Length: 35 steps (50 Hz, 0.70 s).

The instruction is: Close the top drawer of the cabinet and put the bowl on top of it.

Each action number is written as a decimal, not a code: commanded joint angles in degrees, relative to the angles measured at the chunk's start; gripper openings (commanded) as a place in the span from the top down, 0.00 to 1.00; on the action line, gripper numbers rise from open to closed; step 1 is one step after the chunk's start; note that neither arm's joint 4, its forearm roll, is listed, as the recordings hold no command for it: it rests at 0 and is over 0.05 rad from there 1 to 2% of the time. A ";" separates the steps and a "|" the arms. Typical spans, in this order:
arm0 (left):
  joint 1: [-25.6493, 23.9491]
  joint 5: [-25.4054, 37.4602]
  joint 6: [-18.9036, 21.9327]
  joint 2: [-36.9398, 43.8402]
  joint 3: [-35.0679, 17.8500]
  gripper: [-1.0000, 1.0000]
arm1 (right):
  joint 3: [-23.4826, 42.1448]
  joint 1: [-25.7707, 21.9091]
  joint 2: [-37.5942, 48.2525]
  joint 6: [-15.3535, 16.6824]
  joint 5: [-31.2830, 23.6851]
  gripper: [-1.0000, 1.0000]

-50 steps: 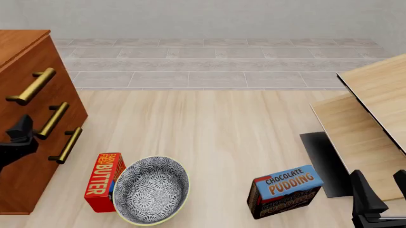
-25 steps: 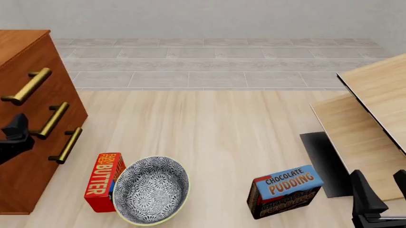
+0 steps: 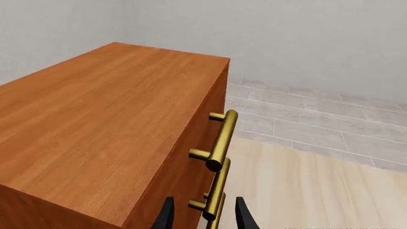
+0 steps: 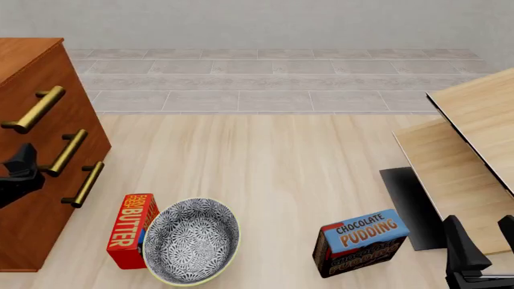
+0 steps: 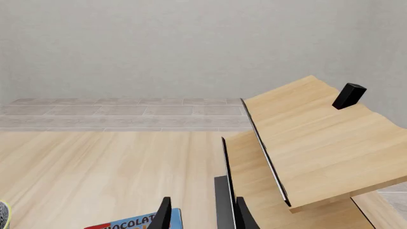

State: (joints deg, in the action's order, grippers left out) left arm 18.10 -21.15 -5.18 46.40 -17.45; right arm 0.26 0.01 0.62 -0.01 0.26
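Top drawer point(image 4: 44, 105) sitting nearly flush in the cabinet point(image 4: 32, 198), left gripper point(image 4: 18, 171) hovering spread before it; closing looks almost complete. Bowl point(image 4: 191, 241) lying right of the cabinet, awaiting grasping. Right gripper point(image 4: 482, 253) idling, spread.

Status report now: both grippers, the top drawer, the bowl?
Left gripper open, empty, at the cabinet front. Right gripper open, idle. Top drawer looks shut. Bowl on table, leaning against butter box.
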 commanded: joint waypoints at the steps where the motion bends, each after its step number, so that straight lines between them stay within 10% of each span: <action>1: -1.91 0.86 1.60 -0.15 0.02 0.00 | -0.05 -0.01 -0.12 -0.01 -0.05 0.00; 35: -20.85 12.00 -0.73 -1.42 -4.82 0.00 | -0.05 0.00 -0.12 0.01 -0.05 0.00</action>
State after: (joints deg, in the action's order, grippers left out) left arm 3.04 -12.89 -4.53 43.71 -19.61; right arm 0.26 0.01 0.62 -0.01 0.26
